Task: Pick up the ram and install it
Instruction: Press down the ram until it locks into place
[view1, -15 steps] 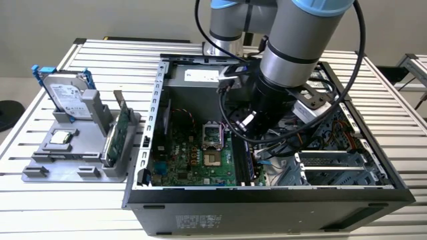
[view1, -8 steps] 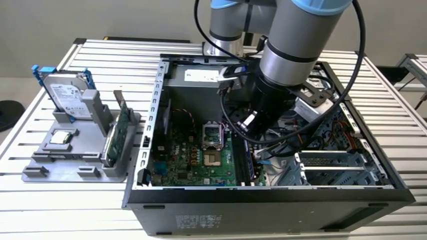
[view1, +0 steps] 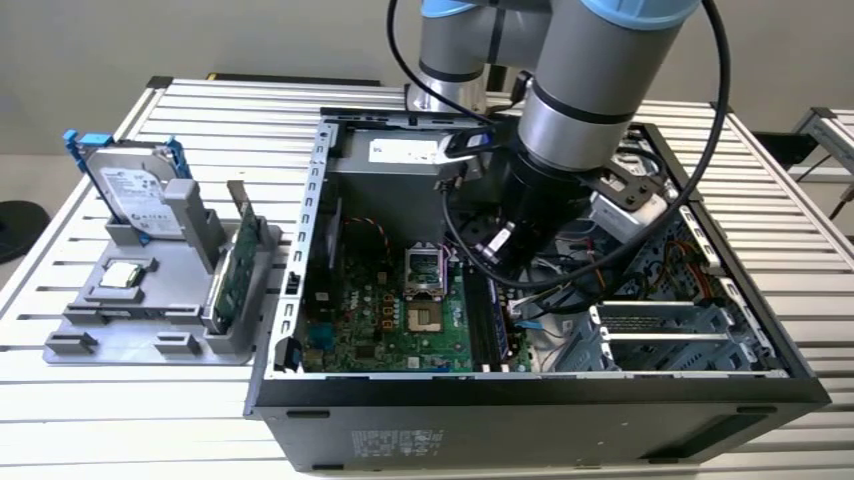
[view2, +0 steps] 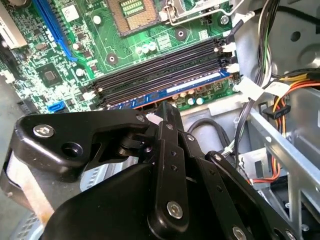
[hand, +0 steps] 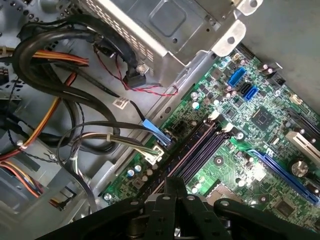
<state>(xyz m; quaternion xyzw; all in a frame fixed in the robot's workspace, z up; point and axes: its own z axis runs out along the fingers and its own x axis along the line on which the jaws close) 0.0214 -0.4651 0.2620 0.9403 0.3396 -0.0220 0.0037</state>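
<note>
Ram (view2: 192, 88): seen in the second wrist view as a thin edge with a pale sheen, lying along the blue slot row nearest the gripper. It is hard to separate from the slot itself, and its middle is in view just beyond the gripper's tips.
Table (view1: 787, 220): slatted metal, with everything set on it.
Computer case (view1: 534, 410): laid open on the table, with part of its far edge hidden behind the arm.
Arm (view1: 587, 90): reached down into the case, cut off at the picture's top edge, and screening part of the board in the exterior view.
Motherboard (view1: 387, 320): green, on the case floor, with the bare processor socket (view1: 422, 270) left uncovered.
Grey tray (view1: 134, 330): placed on the table at the exterior view's left, beside the case.
Hard drive (view1: 134, 190): stood upright in the tray, blue rails at its sides.
Expansion card (view1: 230, 275): stood on edge in the tray, just beside the case wall.
Gripper (view2: 167, 106): black, with its tips down at the blue slot row. The fingers are drawn together on the ram as far as can be seen, though the contact itself is covered by the linkage.
Memory slots (hand: 200, 145): dark parallel rows, the nearest one hidden under the gripper (hand: 175, 181) in the first wrist view.
Cables (hand: 45, 55): black, orange and yellow bundles — looped beside the board, some of their ends in view.
</note>
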